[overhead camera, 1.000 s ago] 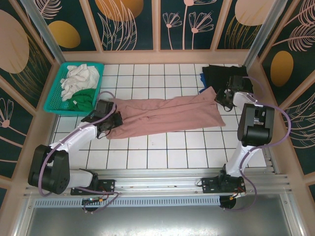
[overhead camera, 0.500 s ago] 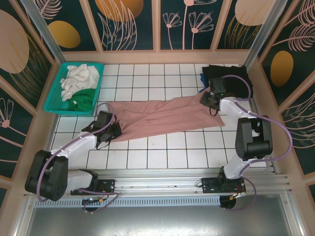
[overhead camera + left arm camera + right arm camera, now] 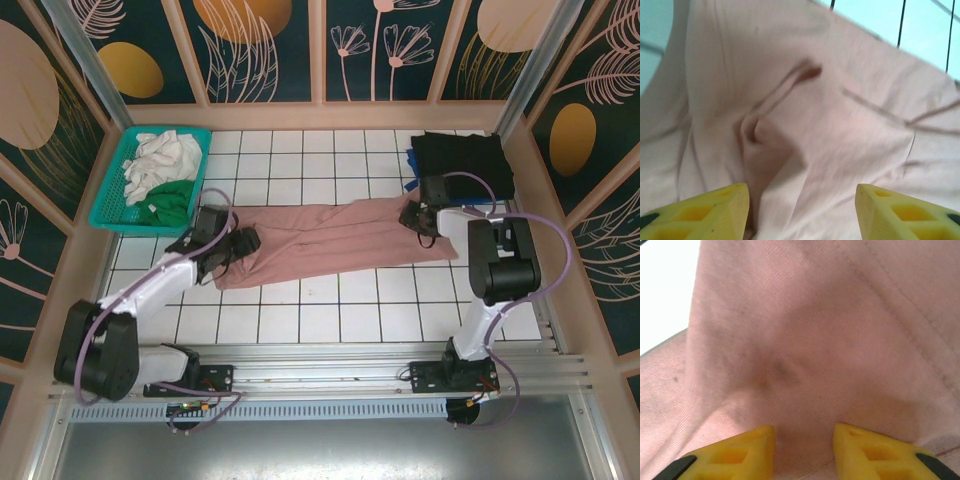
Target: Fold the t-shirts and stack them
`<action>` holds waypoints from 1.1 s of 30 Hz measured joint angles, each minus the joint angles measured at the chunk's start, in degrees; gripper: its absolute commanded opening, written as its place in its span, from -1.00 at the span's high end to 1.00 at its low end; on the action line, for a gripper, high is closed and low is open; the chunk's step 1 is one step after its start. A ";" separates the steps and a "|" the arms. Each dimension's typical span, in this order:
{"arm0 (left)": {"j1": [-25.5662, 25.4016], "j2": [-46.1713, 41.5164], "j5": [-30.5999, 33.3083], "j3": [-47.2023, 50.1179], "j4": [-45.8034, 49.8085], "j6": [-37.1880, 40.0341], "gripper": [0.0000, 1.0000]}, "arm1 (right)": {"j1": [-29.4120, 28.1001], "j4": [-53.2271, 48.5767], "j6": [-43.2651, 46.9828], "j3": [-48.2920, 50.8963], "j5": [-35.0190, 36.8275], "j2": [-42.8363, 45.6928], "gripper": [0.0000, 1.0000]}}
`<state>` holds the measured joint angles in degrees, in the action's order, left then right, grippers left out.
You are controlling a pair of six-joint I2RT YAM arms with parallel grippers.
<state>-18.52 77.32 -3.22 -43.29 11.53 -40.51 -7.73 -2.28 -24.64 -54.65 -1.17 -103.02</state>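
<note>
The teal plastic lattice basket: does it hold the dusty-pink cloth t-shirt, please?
No, the dusty-pink cloth t-shirt lies on the white tiled table, outside the teal plastic lattice basket.

Table (image 3: pixel 340 300): stretches ahead of my two bases, out to the back wall.
Basket (image 3: pixel 105 205): at the far-left corner of the table.
T-shirts in the basket (image 3: pixel 160 175): heaped loose inside it, one bundle behind, another in front.
Folded t-shirts (image 3: pixel 460 165): stacked at the far-right corner, well apart from the basket.
Spread-out t-shirt (image 3: pixel 340 235): lies across the middle of the table from left to right, nearer to me than both the basket and the stack.
My left gripper (image 3: pixel 243 240): over the left end of the spread-out t-shirt, just in front of the basket's near-right corner.
My right gripper (image 3: pixel 412 217): over the right end of that t-shirt, just before the stack's near-left corner.
</note>
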 measured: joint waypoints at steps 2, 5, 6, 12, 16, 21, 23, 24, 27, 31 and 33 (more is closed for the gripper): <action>0.15 5.86 0.98 -4.57 -0.66 1.25 0.07 | 0.37 0.96 -1.05 2.84 0.00 1.88 0.27; 0.20 13.64 1.77 -9.11 -1.31 2.56 0.03 | 0.57 2.38 -2.34 5.92 0.02 4.07 0.25; 0.20 15.13 2.05 -9.57 -1.36 2.95 0.04 | 0.57 2.75 -2.75 6.75 0.02 4.68 0.24; 0.20 17.14 3.32 -9.40 0.00 5.11 0.38 | 0.57 3.85 -5.95 13.90 0.13 11.17 0.16; 0.20 12.94 3.26 -4.96 -0.15 5.66 0.91 | 0.57 1.64 -6.84 15.56 0.79 13.90 0.14; 0.20 6.78 3.19 1.81 0.50 4.83 1.00 | 0.57 -1.31 -6.80 14.36 2.73 14.10 0.11; 0.20 3.89 3.48 4.04 1.62 4.26 1.00 | 0.90 -2.27 -6.40 13.22 3.48 13.75 0.11; 0.20 2.45 3.74 4.74 2.10 3.98 1.00 | 1.18 -2.45 -6.16 12.74 3.61 13.35 0.11; 0.20 -3.10 4.68 6.19 3.85 2.82 1.00 | 2.84 -2.49 -5.79 11.32 3.76 11.32 0.11; 0.20 -9.81 5.66 6.67 4.90 1.40 1.00 | 4.98 -2.43 -5.73 9.73 3.21 9.53 0.11; 0.20 -11.98 5.66 7.80 4.98 0.74 1.00 | 6.27 -2.21 -5.75 9.14 3.04 8.90 0.10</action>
<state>-18.33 65.34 2.44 -35.48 16.51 -39.77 -1.45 -4.49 -30.39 -45.52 1.87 -94.13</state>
